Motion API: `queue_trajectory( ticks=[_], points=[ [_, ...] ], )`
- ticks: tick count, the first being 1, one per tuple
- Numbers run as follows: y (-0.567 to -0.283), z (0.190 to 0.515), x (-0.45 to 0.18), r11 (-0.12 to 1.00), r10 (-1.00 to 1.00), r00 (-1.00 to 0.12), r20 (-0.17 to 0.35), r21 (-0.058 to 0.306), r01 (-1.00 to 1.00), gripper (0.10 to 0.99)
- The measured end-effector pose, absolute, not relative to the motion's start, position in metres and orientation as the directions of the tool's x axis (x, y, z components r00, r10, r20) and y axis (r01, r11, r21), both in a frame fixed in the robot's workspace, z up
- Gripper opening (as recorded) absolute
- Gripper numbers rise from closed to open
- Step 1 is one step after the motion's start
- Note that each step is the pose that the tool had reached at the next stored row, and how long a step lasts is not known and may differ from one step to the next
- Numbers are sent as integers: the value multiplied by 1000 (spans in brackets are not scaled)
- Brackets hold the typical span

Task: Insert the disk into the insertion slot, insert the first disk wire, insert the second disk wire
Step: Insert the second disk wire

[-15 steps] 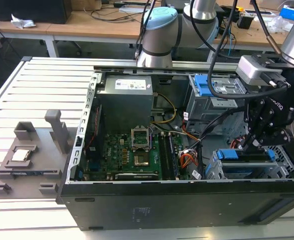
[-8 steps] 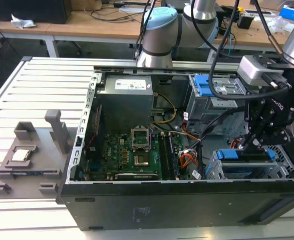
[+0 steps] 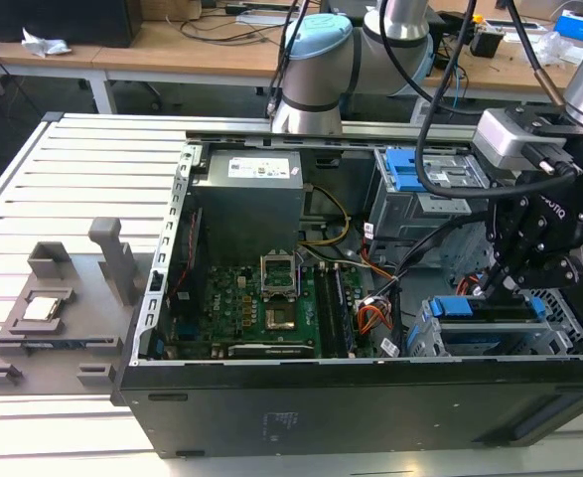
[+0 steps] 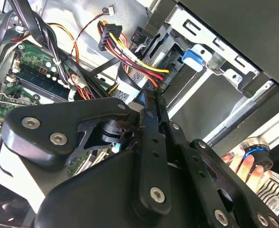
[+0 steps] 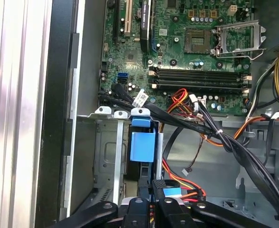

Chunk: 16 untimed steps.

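Hanging low over the near corner of the open black computer case [image 3: 370,407], at the exterior view's right, the black linkage-fingered tool [image 3: 510,276] sits just above the grey hard drive in its bright blue plastic carrier [image 3: 490,310].

- Tool: in the first wrist view its fingers [image 5: 154,209] are pressed close together on a small black wire plug [image 5: 159,183] at the drive's end; the second wrist view shows the same narrow pinch [image 4: 146,102].
- Disk: the drive stands upright inside the silver-grey perforated sheet-metal drive cage [image 3: 559,338], blue carrier edges showing along its top. In the first wrist view a blue carrier tab [image 5: 142,145] stands between the cage's metal rails [image 5: 116,156].
- Wires: a bundle of red, yellow, orange and black leads [image 5: 187,107] runs from the cage area toward the board; a black multi-pin power connector [image 4: 108,35] hangs loose in the second wrist view.
- Further in: green motherboard [image 3: 261,308] with an open processor socket [image 3: 276,273] and black memory slots [image 5: 198,78].
- Beyond: grey boxed power supply [image 3: 246,204], and beside it a taller grey bay unit with a blue ridged latch [image 3: 405,169].
- Outside the case: white slatted desk [image 3: 63,179] carrying grey moulded fixtures [image 3: 53,308] at the exterior view's left.
- Far back: the arm's pale blue-capped joint [image 3: 316,60].
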State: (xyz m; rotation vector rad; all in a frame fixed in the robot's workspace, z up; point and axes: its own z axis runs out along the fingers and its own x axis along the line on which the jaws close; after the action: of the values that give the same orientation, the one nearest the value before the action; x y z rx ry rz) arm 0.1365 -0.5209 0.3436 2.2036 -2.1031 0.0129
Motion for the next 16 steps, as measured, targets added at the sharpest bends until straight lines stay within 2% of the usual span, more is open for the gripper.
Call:
queue_trajectory(
  ticks=[16],
  points=[
    [-527, 338, 137, -43, -997, 47, 62, 63, -997, 149]
  ],
)
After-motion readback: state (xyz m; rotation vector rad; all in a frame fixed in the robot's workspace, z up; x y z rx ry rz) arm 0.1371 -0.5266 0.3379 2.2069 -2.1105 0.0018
